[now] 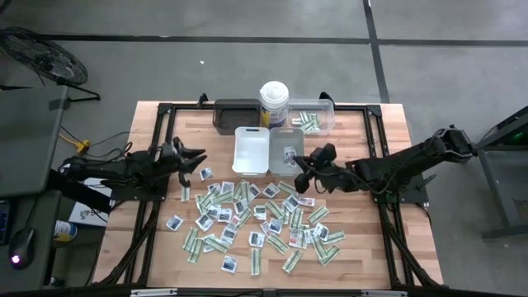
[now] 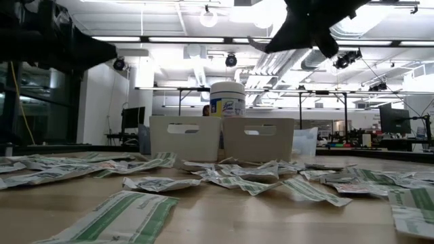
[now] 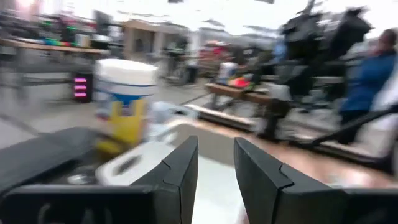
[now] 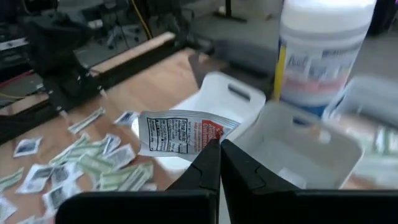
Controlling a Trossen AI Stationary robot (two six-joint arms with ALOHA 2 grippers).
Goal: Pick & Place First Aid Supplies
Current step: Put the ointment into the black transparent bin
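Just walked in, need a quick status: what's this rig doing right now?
Sorting first aid packets. The right gripper is shut on a white sachet, carrying it above the grey tray. The left gripper hovers with a gap between its fingers and nothing in them, at the left edge of the pile of packets on the table.

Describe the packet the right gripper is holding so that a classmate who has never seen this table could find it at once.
Start at the tall white canister at the table's far edge, then come to the grey tray in front of it. Above that tray, the right gripper pinches a white sachet with red and black print; unlike the others, it is in the air.
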